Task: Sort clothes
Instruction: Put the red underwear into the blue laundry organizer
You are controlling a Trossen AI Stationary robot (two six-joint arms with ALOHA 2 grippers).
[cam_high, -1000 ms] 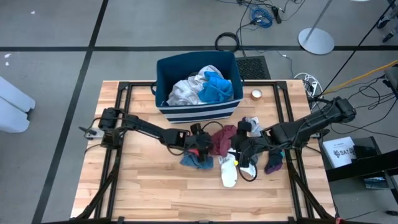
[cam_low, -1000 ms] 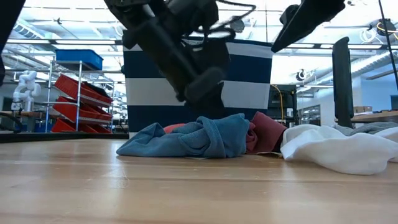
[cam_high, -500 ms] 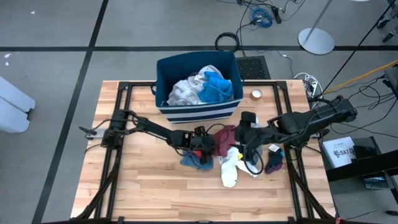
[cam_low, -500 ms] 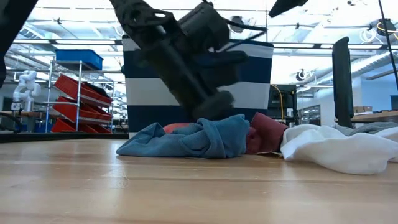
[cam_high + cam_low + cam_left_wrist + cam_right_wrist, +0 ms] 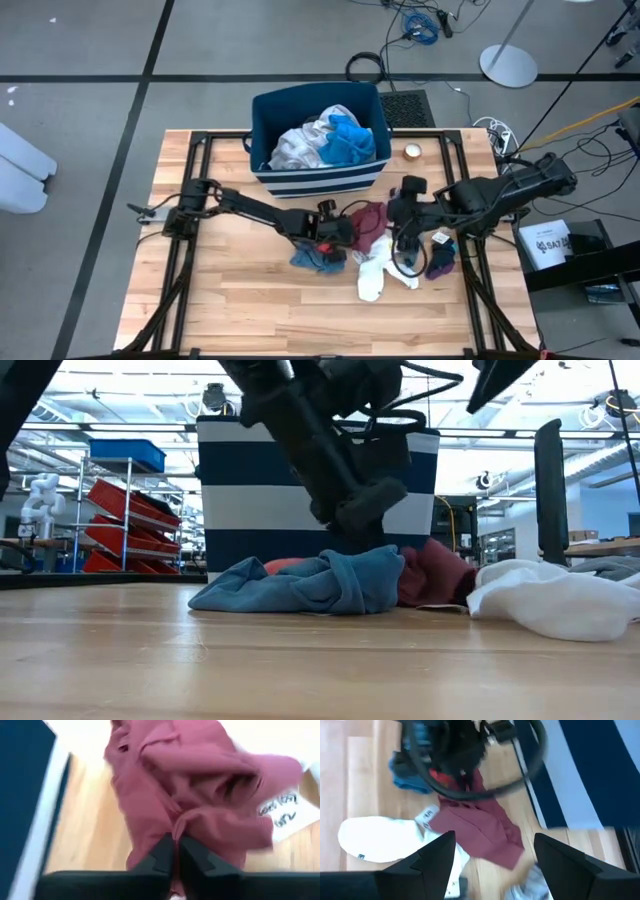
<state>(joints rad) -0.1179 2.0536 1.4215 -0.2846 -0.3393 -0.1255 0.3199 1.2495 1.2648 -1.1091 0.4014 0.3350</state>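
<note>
At the middle of the wooden table (image 5: 230, 290) we found the left gripper (image 5: 176, 851) pinched shut on a soft fold of the maroon garment (image 5: 200, 795), its two dark wedge-shaped fingers nearly meeting. Beside it lay a crumpled teal cloth (image 5: 310, 582), and just past the maroon piece a limp white sock (image 5: 372, 276). We saw the right gripper (image 5: 490, 855) hovering above that heap, jaws spread and empty. Behind stood the navy bin with white stripes (image 5: 316, 183), heaped with rumpled white and blue fabric.

Overhead, table-level and both wrist cameras share maroon garment (image 5: 366, 218)
</note>
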